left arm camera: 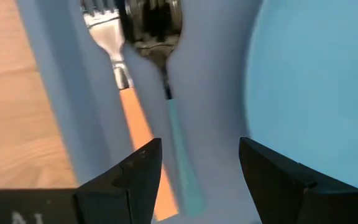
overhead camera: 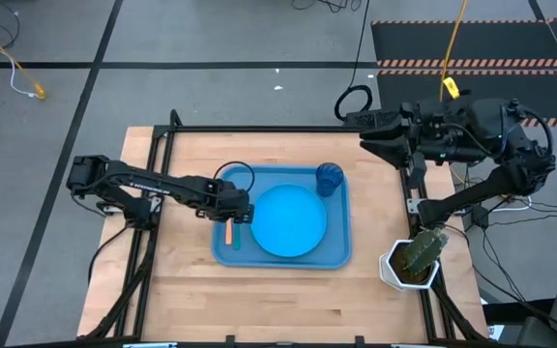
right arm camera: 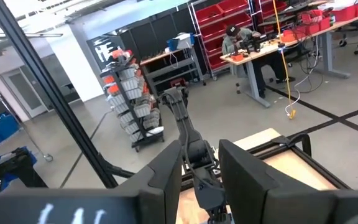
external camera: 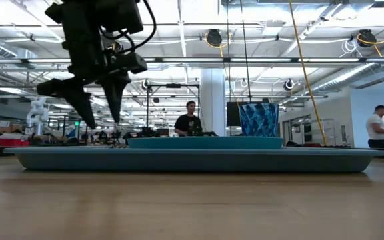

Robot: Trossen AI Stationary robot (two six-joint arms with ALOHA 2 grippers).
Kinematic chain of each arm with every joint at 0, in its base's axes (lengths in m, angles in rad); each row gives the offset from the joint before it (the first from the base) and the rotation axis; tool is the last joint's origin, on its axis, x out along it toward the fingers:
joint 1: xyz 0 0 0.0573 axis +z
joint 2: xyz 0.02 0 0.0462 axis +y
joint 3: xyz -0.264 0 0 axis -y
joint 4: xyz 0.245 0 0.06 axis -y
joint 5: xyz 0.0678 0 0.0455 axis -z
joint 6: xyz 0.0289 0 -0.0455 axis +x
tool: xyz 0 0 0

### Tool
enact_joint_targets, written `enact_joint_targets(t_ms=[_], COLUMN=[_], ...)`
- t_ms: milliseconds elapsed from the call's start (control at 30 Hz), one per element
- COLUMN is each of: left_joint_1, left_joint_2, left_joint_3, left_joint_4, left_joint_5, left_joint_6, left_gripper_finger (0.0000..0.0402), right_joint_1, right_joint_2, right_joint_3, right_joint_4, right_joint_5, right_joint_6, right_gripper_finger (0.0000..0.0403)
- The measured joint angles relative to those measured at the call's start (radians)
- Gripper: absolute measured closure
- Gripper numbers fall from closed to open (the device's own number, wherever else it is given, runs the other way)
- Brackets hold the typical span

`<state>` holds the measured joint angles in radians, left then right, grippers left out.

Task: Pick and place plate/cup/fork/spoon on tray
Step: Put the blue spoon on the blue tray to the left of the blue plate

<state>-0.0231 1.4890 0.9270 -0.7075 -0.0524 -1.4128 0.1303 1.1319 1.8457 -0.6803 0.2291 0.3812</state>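
The left gripper (left arm camera: 197, 165) hangs above the tray (overhead camera: 341, 256), fingers apart (holding nothing), over the fork (left arm camera: 126, 93) and spoon (left arm camera: 163, 68) beside the plate (overhead camera: 290, 220). The right gripper (right arm camera: 201, 168), parted, waits off-table.

Both arms are black and made of chunky parts joined together. The left gripper (left arm camera: 197, 168) has two dark pointy fingers (left arm camera: 138, 171). Black cables loop off the arms.
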Motion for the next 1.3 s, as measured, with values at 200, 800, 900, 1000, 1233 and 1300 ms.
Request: enact_joint_targets(t_ms=[200,800,900,1000,1233,1300], left_joint_1=[0.0,0.017,0.017,0.017,0.038,0.047], left_joint_2=[0.036,0.247,0.279,0.302,0.319,0.319], left_joint_3=[0.103,0.327,0.327,0.327,0.327,0.327], left_joint_4=[-0.133,-0.381,-0.366,-0.35,-0.337,-0.337], left_joint_5=[0.0,-0.019,0.0,0.0,0.0,0.0], left_joint_6=[-0.036,0.102,0.109,0.109,0.111,0.113], left_gripper_finger=[0.022,0.0349,0.0361,0.0369,0.0383,0.0386], right_joint_1=[0.0,0.0,0.0,0.0,0.0,0.0], right_joint_2=[0.0,0.015,0.015,0.015,0.015,0.015], right_joint_3=[0.0,0.0,0.0,0.0,0.0,0.0], right_joint_4=[0.002,0.009,0.005,-0.009,-0.014,-0.014], right_joint_5=[0.001,0.004,0.004,0.004,0.003,0.002], right_joint_6=[-0.001,0.004,0.026,0.029,0.046,0.046], right_gripper_finger=[0.0306,0.0306,0.0306,0.0306,0.0306,0.0306])
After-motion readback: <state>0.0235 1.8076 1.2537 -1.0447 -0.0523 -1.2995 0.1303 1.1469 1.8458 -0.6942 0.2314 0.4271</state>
